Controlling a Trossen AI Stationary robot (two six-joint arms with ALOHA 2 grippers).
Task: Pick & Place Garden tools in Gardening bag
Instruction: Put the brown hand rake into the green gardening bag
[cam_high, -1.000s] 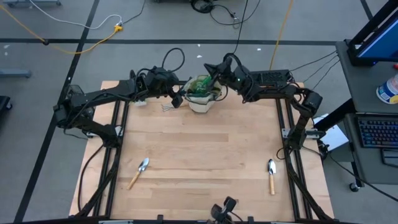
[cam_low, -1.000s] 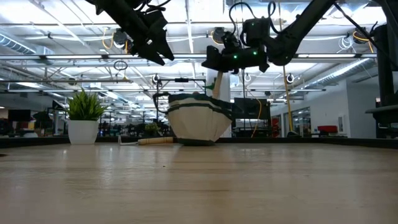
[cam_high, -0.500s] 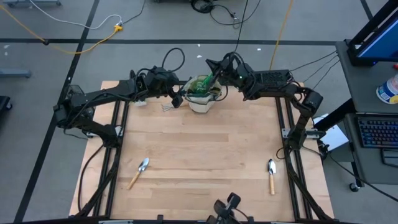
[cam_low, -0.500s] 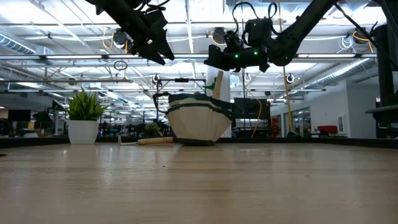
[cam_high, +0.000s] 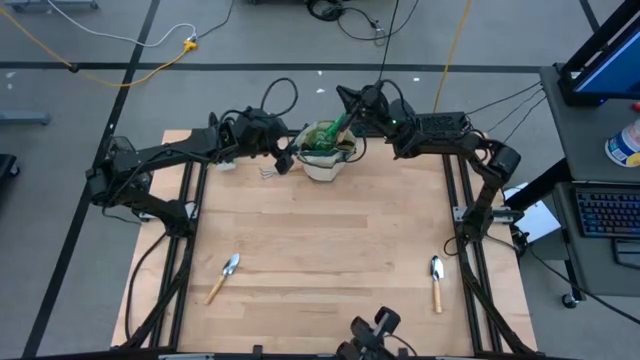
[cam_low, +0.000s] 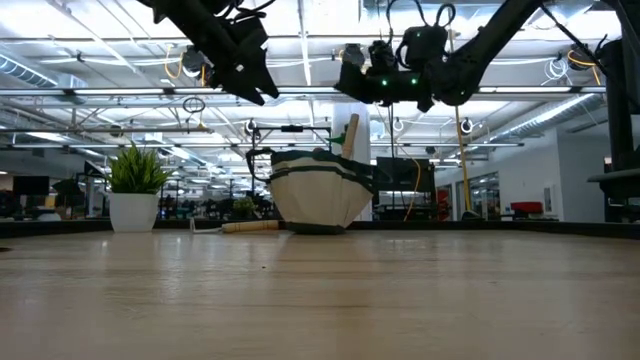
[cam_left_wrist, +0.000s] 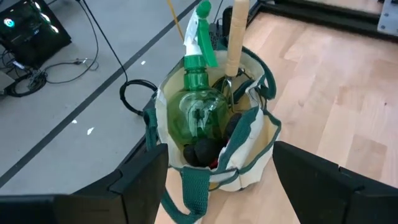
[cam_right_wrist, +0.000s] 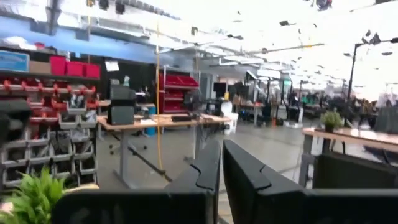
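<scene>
right gripper (cam_high: 345, 98): clenched, holding nothing, raised just above the far rim of the gardening bag (cam_high: 322, 166); wrist view looks out level into the room.
left gripper (cam_high: 286, 158): fingers spread, nothing between them, hovering just beside the bag, looking down into it.
bag contents: green spray bottle (cam_left_wrist: 198, 118), one wooden handle (cam_left_wrist: 236, 30) standing upright, dark items at bottom, unclear which.
left on table: trowel (cam_high: 223, 276) near front left, second trowel (cam_high: 436, 280) near front right, fork-like tool (cam_high: 271, 172) just beside bag.
step, judged: clearing the bag, fetching next tool.
doing it well: lift straight clear of bag handles before swinging; grip trowel mid-handle, fingers across the shaft.
</scene>
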